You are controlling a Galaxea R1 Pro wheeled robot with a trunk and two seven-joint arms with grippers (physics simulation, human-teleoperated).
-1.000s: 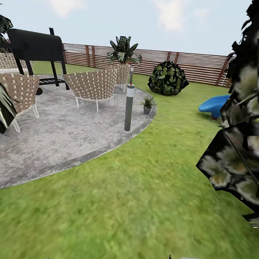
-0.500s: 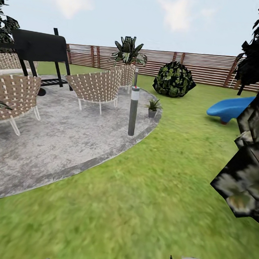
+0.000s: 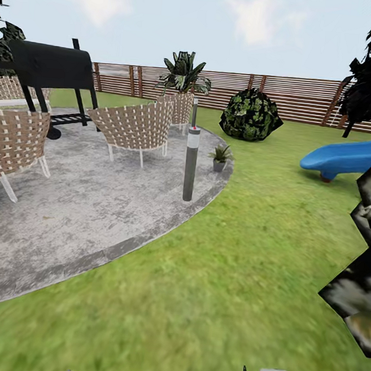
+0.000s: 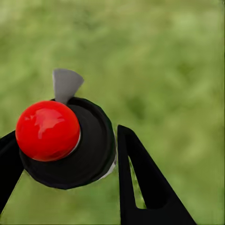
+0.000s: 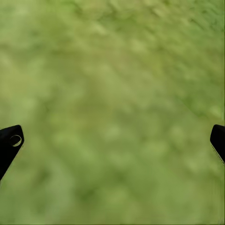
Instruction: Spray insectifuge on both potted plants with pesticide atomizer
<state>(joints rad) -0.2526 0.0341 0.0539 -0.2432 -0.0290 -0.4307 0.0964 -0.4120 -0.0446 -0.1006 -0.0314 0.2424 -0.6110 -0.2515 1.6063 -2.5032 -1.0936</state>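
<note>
Lawn (image 3: 208,301), patio (image 3: 86,210), no legible writing

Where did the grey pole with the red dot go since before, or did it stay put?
No. The grey pole still stands by the patio edge beside the small pot; the whole picture shifted, so the camera moved.

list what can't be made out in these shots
- Head view: small potted plant at the patio's rim, too small to tell its leaves.
- Head view: slide, its far end cut off by the right edge, beside dark foliage that is itself cropped.
- Left wrist view: red-topped black thing at the left gripper; too close and cropped to tell what it is or whether it is gripped.
- Right wrist view: grass blurred.
</note>
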